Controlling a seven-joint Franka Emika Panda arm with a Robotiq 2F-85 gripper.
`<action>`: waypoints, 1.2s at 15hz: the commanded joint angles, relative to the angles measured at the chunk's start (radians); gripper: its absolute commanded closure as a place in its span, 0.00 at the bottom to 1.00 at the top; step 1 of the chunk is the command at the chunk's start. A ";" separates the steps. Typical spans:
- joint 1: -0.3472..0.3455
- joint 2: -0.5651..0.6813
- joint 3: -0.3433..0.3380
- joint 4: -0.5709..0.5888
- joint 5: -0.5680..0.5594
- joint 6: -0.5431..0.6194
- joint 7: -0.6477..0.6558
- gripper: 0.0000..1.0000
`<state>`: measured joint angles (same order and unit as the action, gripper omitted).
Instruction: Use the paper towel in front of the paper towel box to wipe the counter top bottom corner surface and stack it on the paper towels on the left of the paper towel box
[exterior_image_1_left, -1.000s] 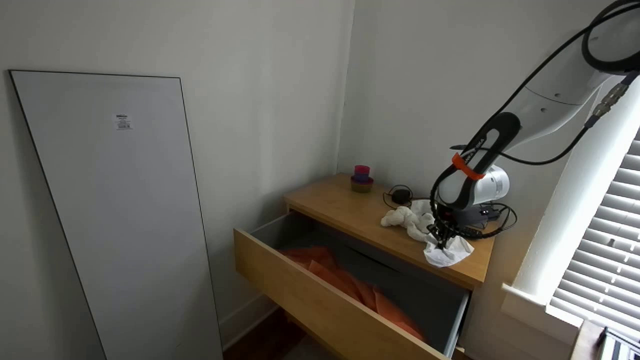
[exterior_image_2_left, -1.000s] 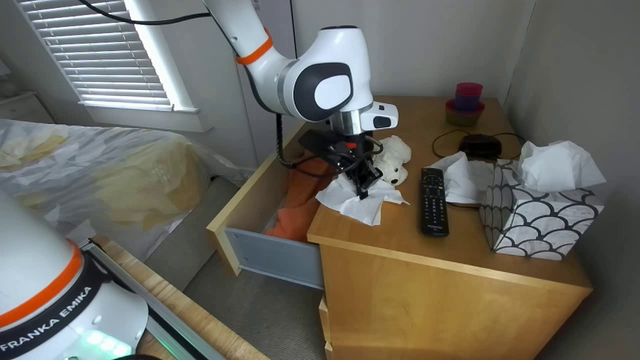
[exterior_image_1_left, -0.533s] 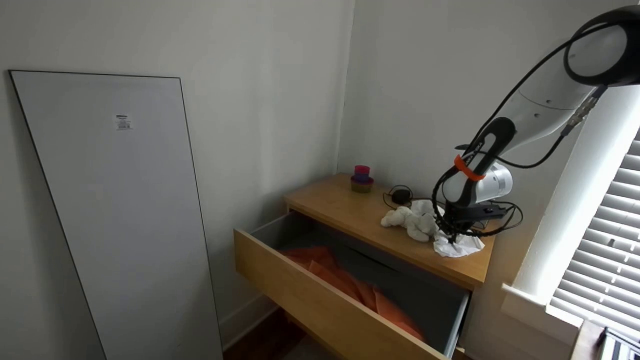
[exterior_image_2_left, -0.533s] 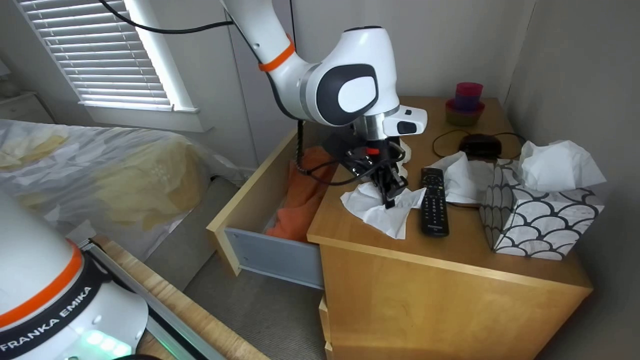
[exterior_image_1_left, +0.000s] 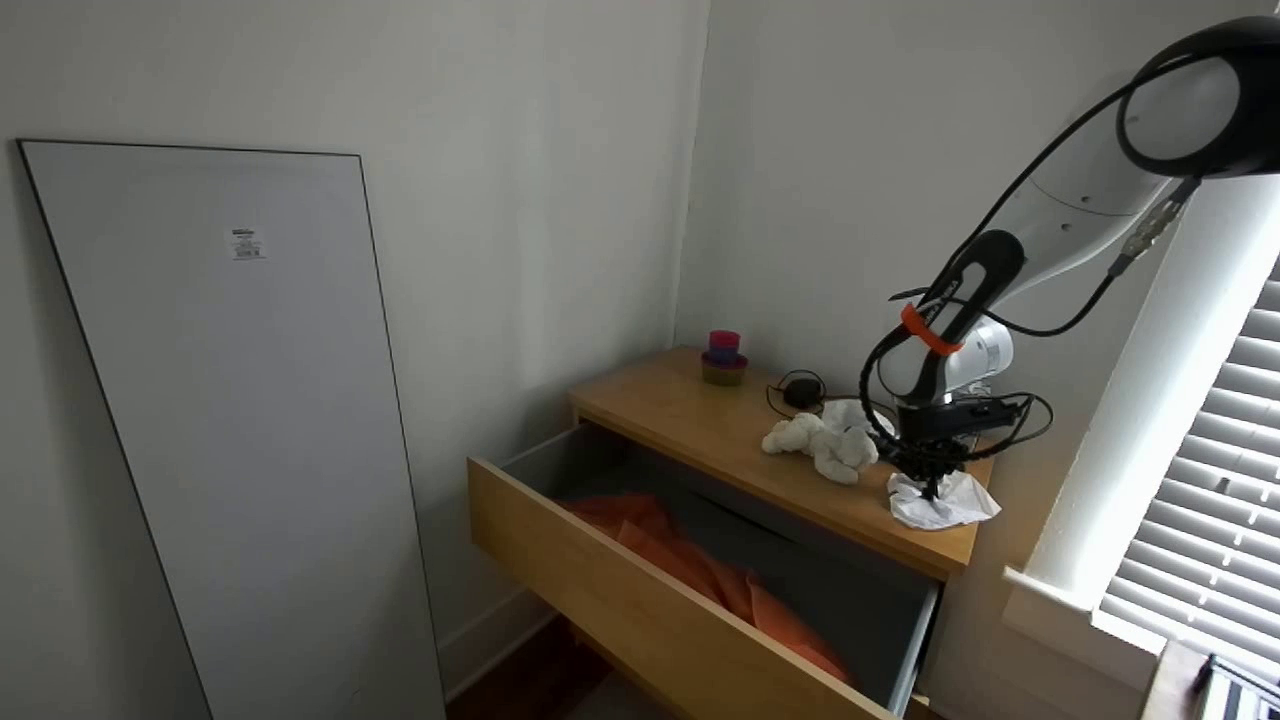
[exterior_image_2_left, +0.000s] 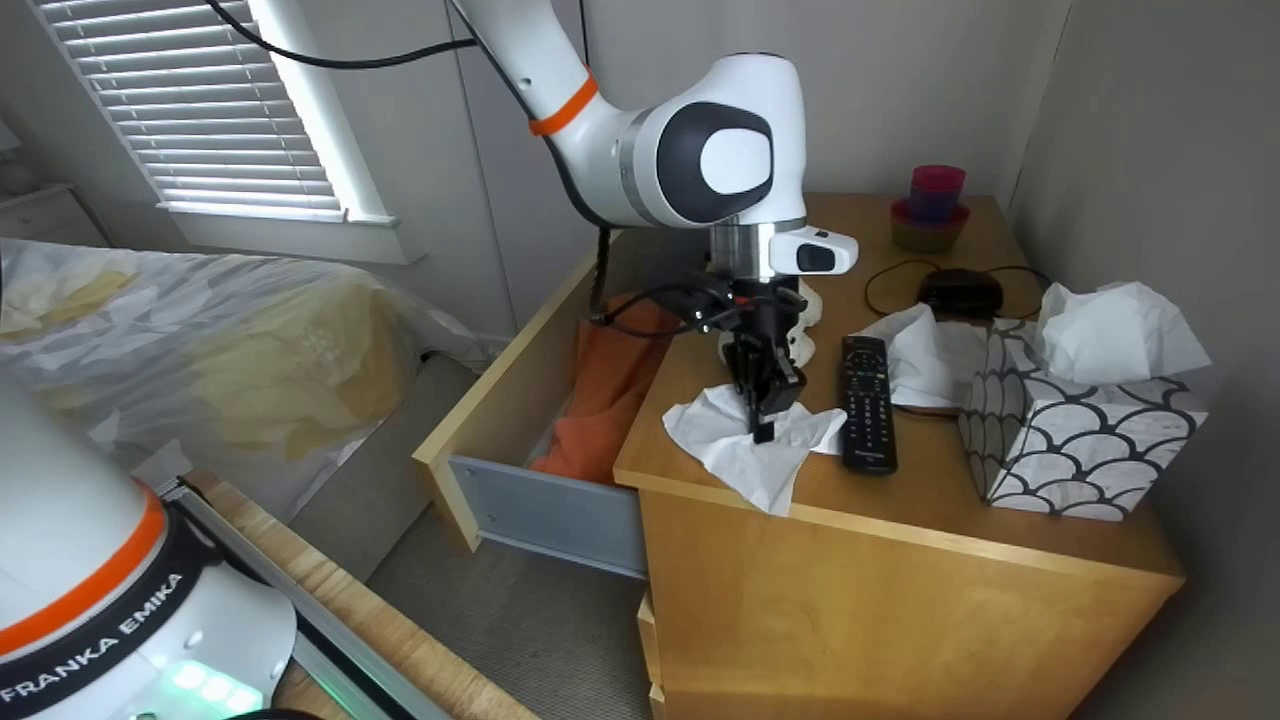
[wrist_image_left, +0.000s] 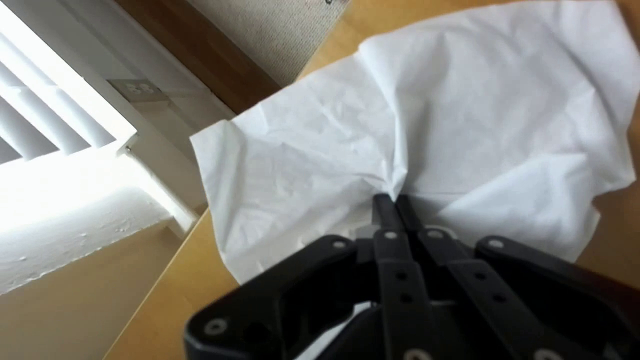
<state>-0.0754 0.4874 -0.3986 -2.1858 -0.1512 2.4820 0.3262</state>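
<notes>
Well back in an exterior view, we look down on the drawer front (exterior_image_1_left: 620, 605); nearer in an exterior view, the dresser (exterior_image_2_left: 850, 610) end-on; both share its top; wrist view, tight over the paper towel (wrist_image_left: 310, 135)!

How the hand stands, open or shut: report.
The hand is shut on the paper towel: in the wrist view, its fingertips meet where a fold gathers.

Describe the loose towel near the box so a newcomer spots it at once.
On the wooden dresser, find the white box with scalloped lines. In an exterior view, the loose towel is the rumpled white one between that box and the black remote. Unlike the pinched towel in the gripper or the tissue poking from the box, it is neither held nor boxed.
</notes>
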 joint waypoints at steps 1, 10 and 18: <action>-0.017 0.044 0.060 -0.022 -0.011 -0.099 -0.025 0.99; -0.074 0.000 0.176 -0.062 0.025 -0.043 -0.230 0.99; -0.122 -0.006 0.206 -0.083 0.096 0.194 -0.285 0.99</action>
<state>-0.1703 0.4152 -0.2196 -2.2572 -0.1035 2.5382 0.0556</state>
